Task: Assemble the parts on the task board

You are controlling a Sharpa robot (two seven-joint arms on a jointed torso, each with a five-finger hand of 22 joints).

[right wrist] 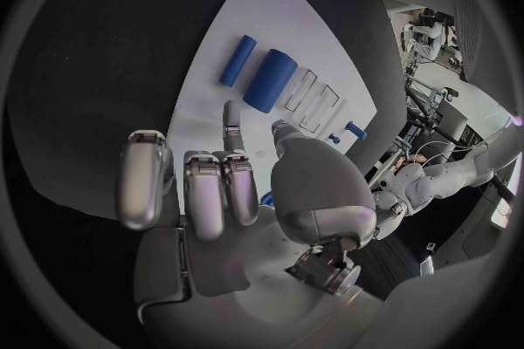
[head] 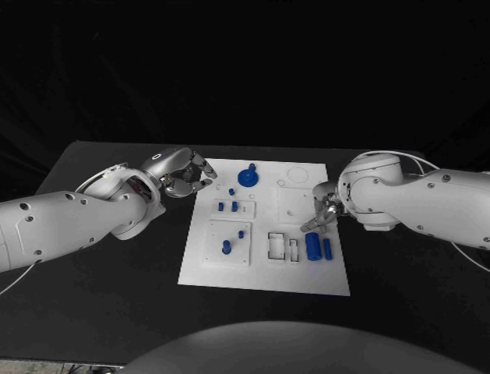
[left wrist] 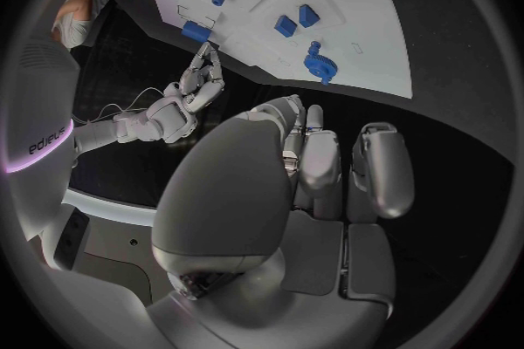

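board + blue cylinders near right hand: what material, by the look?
Task board: white, matte, evenly flat, recesses cut in; probably plastic, though painted metal is possible. Blue cylinders: uniform saturated colour, smooth, faint sheen; likely moulded or printed plastic. Neither can be confirmed from looks alone.

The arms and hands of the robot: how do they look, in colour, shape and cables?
Both arms are white, rounded shells with small dark screw holes. The left hand and right hand are silver metal with segmented fingers. A thin white cable runs beside the right arm.
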